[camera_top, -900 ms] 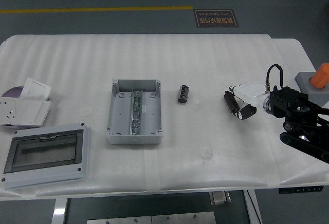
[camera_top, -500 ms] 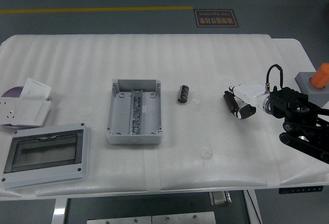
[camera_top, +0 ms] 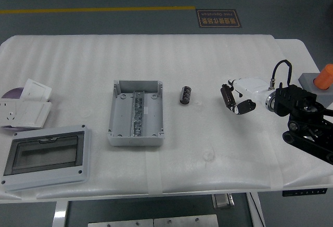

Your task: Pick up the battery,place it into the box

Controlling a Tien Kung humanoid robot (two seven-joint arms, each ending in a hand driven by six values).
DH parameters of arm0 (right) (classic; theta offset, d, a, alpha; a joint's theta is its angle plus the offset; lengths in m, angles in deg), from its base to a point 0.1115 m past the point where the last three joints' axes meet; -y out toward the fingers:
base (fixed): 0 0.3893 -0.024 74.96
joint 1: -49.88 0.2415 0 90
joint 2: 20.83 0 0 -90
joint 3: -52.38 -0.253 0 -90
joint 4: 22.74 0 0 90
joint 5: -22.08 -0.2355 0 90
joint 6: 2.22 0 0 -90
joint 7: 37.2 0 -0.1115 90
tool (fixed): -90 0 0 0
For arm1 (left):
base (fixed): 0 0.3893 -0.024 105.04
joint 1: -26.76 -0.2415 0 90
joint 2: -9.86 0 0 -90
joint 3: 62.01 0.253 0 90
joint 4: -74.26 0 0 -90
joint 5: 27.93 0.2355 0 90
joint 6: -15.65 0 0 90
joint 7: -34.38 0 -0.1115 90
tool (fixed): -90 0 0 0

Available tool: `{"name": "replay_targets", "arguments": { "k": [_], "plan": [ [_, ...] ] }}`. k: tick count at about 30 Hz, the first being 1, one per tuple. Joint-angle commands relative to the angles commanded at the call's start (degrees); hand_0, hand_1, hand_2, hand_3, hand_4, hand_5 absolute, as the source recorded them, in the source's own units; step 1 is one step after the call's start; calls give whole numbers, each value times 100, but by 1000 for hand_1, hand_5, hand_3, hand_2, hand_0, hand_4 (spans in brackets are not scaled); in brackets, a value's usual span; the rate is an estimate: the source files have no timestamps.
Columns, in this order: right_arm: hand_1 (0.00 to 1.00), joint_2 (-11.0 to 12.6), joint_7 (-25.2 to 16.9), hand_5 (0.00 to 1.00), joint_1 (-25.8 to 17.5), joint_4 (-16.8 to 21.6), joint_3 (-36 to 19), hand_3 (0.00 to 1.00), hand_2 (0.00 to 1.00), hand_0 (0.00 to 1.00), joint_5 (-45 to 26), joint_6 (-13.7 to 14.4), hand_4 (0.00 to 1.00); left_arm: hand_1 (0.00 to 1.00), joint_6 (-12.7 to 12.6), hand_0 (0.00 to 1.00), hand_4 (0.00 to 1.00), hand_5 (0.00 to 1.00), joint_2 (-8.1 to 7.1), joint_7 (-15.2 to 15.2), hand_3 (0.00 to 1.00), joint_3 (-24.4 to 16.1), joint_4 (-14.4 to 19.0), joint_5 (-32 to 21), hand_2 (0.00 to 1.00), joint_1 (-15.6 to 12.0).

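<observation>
The battery (camera_top: 185, 95) lies on the table (camera_top: 208, 60), just right of the open grey box (camera_top: 136, 113), its long axis running near to far. The right hand (camera_top: 237, 96) hovers to the battery's right, fingers closed around a dark cylinder; no left hand shows.

Between my right hand (camera_top: 237, 99) and the battery (camera_top: 184, 94) the worktop (camera_top: 208, 55) lies bare, and nothing stands between battery and open box (camera_top: 136, 113) either.
</observation>
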Motion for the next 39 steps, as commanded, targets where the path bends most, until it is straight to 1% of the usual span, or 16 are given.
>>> {"name": "replay_targets", "arguments": {
  "k": [2,4,7,9,13,16,18,22,23,25,28,29,34,35,39],
  "plan": [
    [531,-81,-25,257,-107,225,-234,797,736,461,-136,110,607,648,3,619,602,305,4,-1,540,34,-8,-30,512,-12],
    [531,-226,-54,257,-225,444,-472,797,736,461,-273,220,607,648,5,619,602,305,6,-1,540,59,-13,-50,512,-21],
    [529,-542,-81,255,-423,737,-838,793,737,458,-418,363,602,648,6,619,602,306,14,-1,539,77,-16,-64,512,-33],
    [529,-797,-101,255,-569,840,-1083,793,737,458,-437,479,602,648,5,619,602,306,24,0,539,81,-15,-64,512,-43],
    [527,-1311,-167,254,-740,799,-1354,778,732,448,-522,761,598,648,9,620,602,307,51,-2,539,108,-14,-73,512,-72],
    [527,-1640,-204,254,-772,708,-1309,778,732,448,-548,946,598,648,10,620,602,307,57,-7,539,115,-12,-69,512,-86],
    [528,-1780,-228,255,-753,636,-1162,765,727,462,-603,1095,595,648,11,619,602,309,46,-14,539,118,-12,-68,512,-96],
    [528,-1928,-65,255,-664,446,-742,765,727,462,-471,1451,595,648,12,619,602,309,-2,-27,539,97,-14,-44,512,-104],
    [590,-1980,-12,267,-645,381,-629,782,741,519,-419,1544,599,648,11,619,603,309,-15,-30,540,95,-15,-45,512,-102],
    [590,-2070,70,267,-621,276,-461,782,741,519,-348,1697,599,648,9,619,603,309,-31,-34,540,91,-15,-41,512,-98],
    [590,-2127,143,267,-585,196,-297,782,741,519,-316,1786,599,648,4,619,603,309,-36,-32,540,81,-12,-28,512,-90],
    [853,-2130,160,303,-569,179,-246,940,903,876,-310,1798,619,648,1,619,603,310,-35,-30,539,81,-13,-27,512,-88],
    [853,-2122,225,303,-518,121,-61,940,903,876,-300,1786,619,648,4,619,603,310,-22,-25,539,102,-13,-43,512,-88],
    [880,-2127,233,325,-515,114,-40,967,920,917,-303,1779,639,648,6,619,604,311,-21,-26,539,107,-14,-49,512,-89],
    [880,-2133,267,325,-483,99,59,967,920,917,-305,1729,639,648,7,619,604,311,-24,-25,539,116,-15,-59,512,-85]
  ]
}}
